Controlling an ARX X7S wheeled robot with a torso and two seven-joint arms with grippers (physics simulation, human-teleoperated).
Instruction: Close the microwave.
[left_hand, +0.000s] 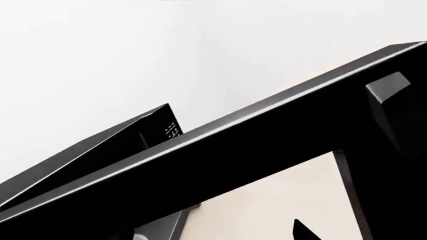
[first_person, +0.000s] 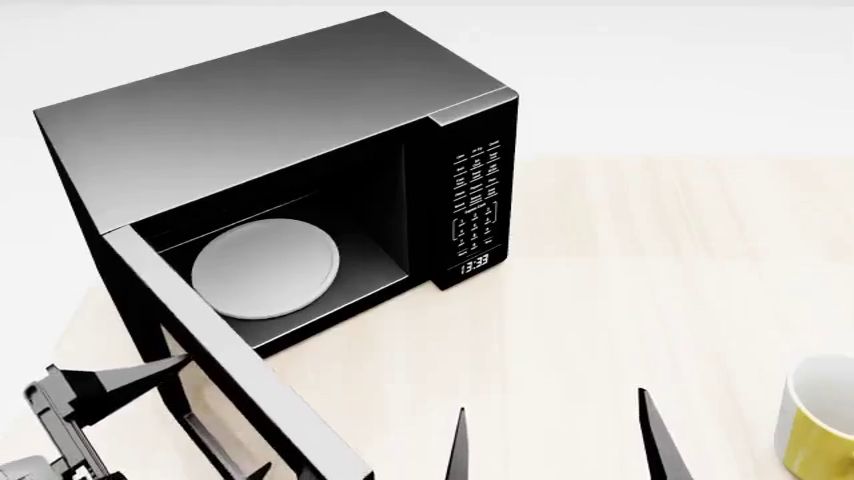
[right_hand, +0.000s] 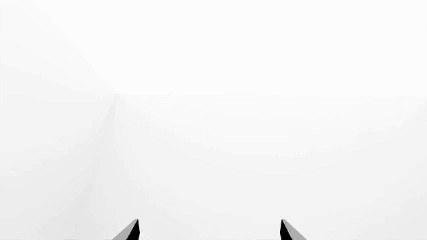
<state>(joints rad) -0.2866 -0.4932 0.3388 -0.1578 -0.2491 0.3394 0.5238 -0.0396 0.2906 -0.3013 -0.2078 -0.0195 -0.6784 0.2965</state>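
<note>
The microwave (first_person: 280, 150) fills the upper left of the head view, standing on a pale wooden table (first_person: 641, 270). Its door (first_person: 227, 370) hangs wide open, swung out toward the lower left of the frame, and the dark cavity shows a white turntable (first_person: 264, 268) lying flat inside. The keypad (first_person: 477, 200) sits on the right of the front face, with a lit clock below it.

The left gripper (first_person: 100, 390) shows at the lower left edge of the head view, just beside the outer face of the door; whether it touches the door cannot be told, nor whether its jaws are spread or pressed together. In the left wrist view the door's dark frame (left_hand: 220, 155) runs diagonally across the picture, very close to the camera.

The right gripper (first_person: 554, 445) shows at the bottom centre of the head view as two thin black fingers (first_person: 658, 440) set well apart, jaws spread and holding nothing.

A yellow mug (first_person: 817, 420) stands on the table at the lower right edge.
</note>
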